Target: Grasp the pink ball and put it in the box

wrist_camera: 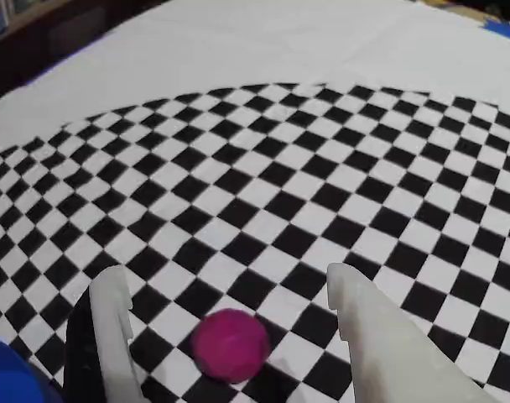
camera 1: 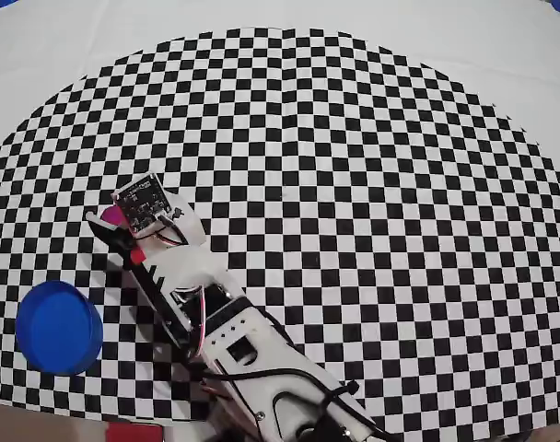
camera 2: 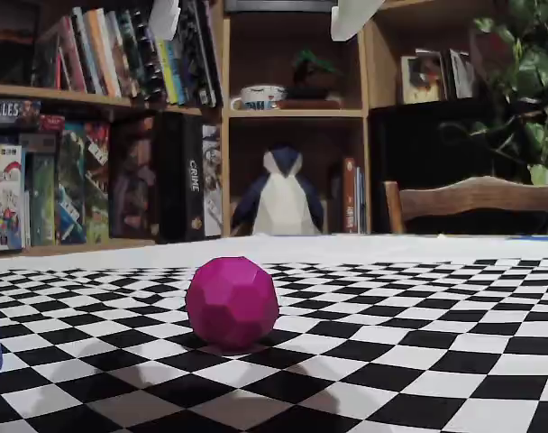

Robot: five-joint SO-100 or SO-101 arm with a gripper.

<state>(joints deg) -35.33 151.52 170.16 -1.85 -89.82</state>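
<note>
The desk under me wears a black-and-white checkered cloth that runs out to plain white at its far edge. In the fixed view, bookshelves stand beyond it, with a toy penguin in the middle bay and a wooden chair back to the right.

My arm reaches up from the near edge of the overhead view toward the left.

The box, a round blue tub, sits on the cloth at the near left in the overhead view, well apart from my claw; in my wrist view only its rim shows at the bottom left corner.

My claw is spread wide, its two white fingers standing apart on either side of the pink ball and not touching it.

The ball rests on the cloth between them, nearer the left finger in the wrist view. In the fixed view its surface looks faceted, and my fingertips hang above it at the top edge.
</note>
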